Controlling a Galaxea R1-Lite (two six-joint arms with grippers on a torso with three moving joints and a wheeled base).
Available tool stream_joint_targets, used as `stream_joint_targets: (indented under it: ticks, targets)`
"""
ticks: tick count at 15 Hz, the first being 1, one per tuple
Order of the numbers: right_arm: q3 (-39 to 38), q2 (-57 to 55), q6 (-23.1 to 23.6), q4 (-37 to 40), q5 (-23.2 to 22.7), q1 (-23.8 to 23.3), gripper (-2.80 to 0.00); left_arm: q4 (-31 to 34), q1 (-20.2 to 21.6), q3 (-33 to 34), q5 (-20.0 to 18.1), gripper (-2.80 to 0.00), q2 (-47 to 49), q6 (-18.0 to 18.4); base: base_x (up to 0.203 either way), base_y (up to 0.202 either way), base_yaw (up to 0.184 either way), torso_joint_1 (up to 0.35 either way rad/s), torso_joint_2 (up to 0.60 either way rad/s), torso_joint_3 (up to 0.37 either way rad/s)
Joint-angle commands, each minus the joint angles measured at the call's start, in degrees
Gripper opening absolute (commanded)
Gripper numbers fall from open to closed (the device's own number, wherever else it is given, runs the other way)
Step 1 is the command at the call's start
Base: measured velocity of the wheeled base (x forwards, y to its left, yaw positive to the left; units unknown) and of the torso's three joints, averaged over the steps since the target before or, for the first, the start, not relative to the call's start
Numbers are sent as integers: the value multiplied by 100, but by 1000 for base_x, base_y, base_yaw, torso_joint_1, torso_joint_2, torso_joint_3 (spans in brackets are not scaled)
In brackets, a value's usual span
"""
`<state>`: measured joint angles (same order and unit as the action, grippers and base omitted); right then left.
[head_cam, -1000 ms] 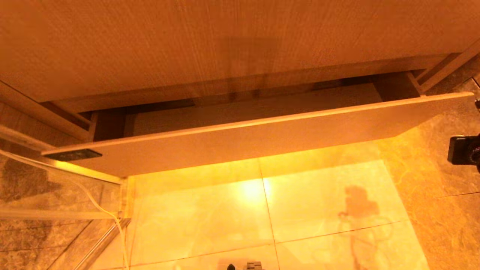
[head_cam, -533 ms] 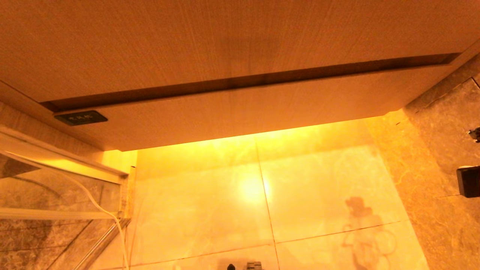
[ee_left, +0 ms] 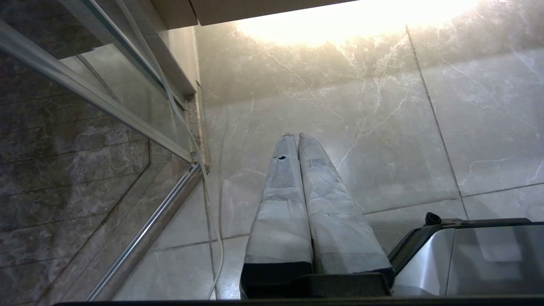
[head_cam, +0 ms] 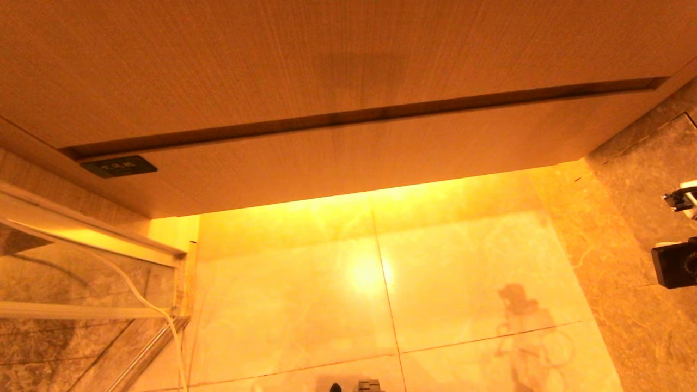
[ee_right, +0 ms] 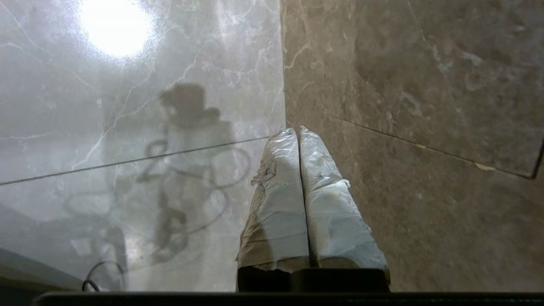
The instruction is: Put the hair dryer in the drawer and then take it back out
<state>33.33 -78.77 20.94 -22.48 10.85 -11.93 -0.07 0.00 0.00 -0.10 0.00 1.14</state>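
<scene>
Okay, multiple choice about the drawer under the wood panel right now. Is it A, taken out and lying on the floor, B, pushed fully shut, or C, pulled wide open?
B: the drawer sits flush under the wood panel, with only a thin dark seam between them and none of its inside showing.

— What colours do you see?
— The drawer (head_cam: 354, 158) is light wood-grain, with a small dark label (head_cam: 119, 166).
— And below?
— Pale veined marble floor (ee_left: 340, 106), and darker brown marble tile (ee_right: 425, 85) beside it.
</scene>
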Motion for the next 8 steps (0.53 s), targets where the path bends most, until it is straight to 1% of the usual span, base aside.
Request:
stream_joint_targets:
  ticks: [1,2,3,4,7,8]
  targets:
    - [-13,-107,140,44,-42,30,-280,-1,0,9,1,-280,0,0,0,0,0,0,0,0]
    - [-30,-37,250,85,-117,75,-280,-1,0,9,1,-280,0,0,0,0,0,0,0,0]
    - [-46,35,261,173,-171,146,-280,-1,0,9,1,-280,0,0,0,0,0,0,0,0]
    - [-54,156,176,356,-185,229,-280,-1,0,9,1,-280,0,0,0,0,0,0,0,0]
    - [-287,524,-510,657,-150,244,-280,-1,0,9,1,-280,0,0,0,0,0,0,0,0]
    - [-476,739,-614,736,-135,239,-280,-1,0,9,1,-280,0,0,0,0,0,0,0,0]
